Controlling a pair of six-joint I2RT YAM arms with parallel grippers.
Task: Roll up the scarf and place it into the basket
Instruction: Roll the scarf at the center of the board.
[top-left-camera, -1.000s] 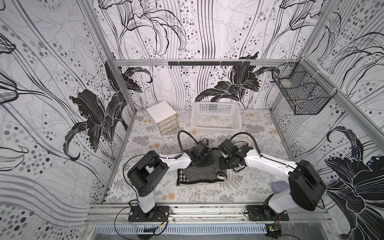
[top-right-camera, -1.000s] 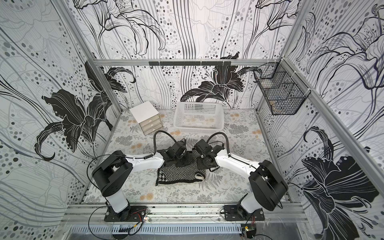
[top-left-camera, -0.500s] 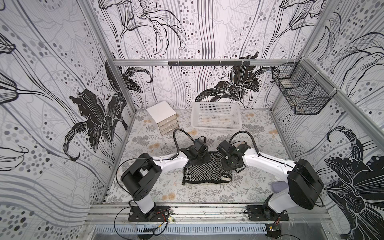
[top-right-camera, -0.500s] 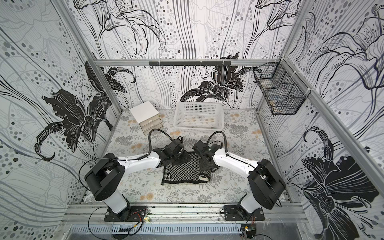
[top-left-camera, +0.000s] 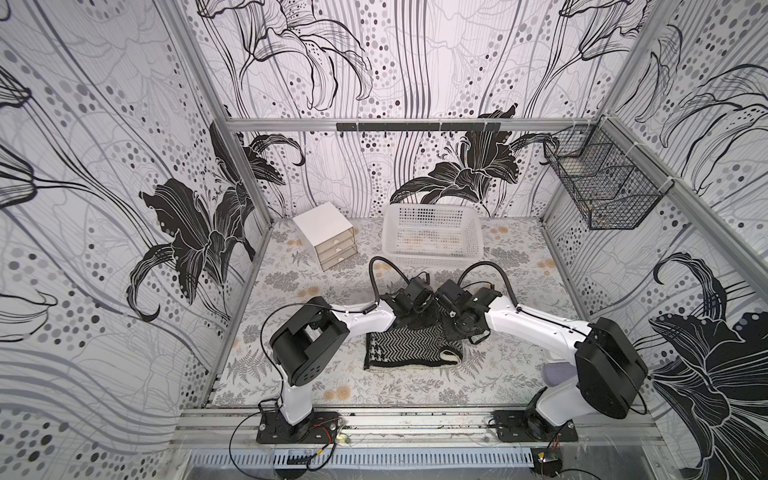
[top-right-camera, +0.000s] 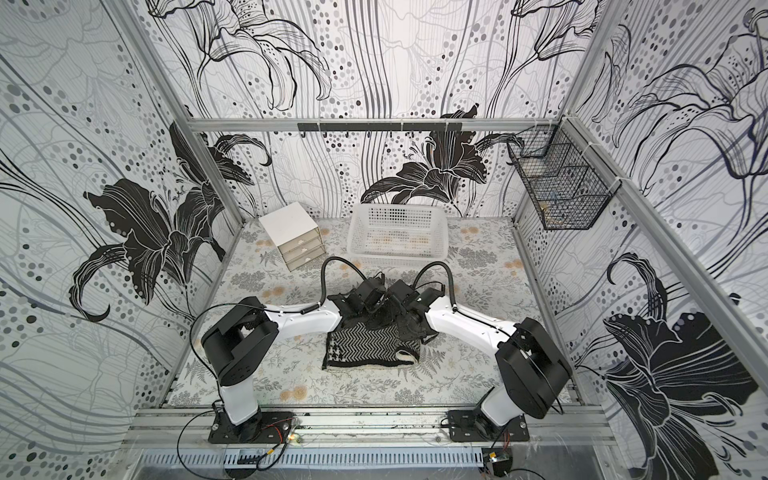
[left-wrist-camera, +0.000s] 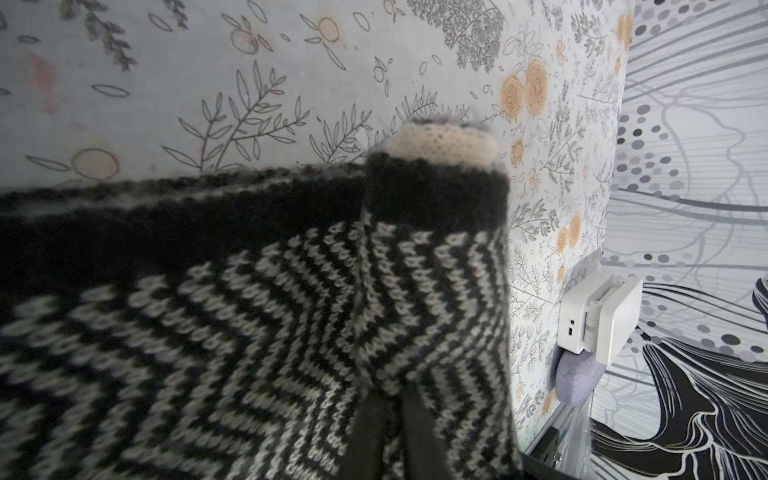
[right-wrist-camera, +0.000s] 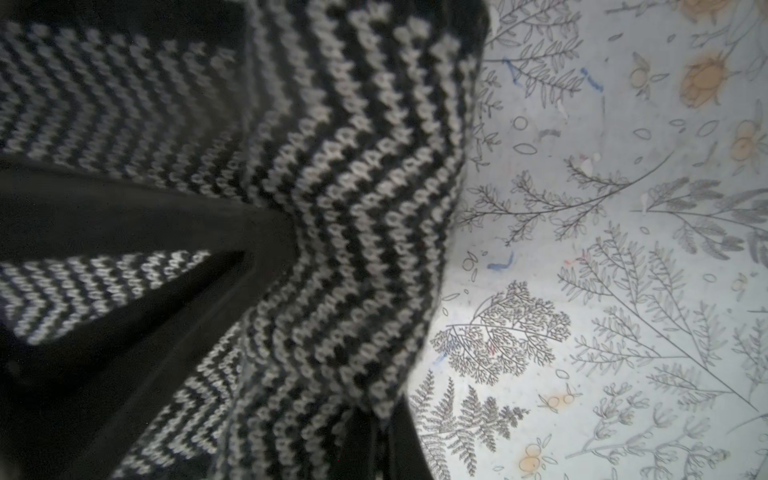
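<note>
Now my left fingers (left-wrist-camera: 372, 440) and my right fingers (right-wrist-camera: 405, 444) are both closed on the folded right end of the scarf (top-left-camera: 411, 349), close together, near the middle of the surface (top-left-camera: 316, 282). The scarf lies folded, with its long axis parallel to the near edge, and spreads from my fingers toward that edge. The basket (top-left-camera: 432, 259) stands at the far edge, a little beyond my fingers. I judge both arms equally near to it, and the strip between looks free.
</note>
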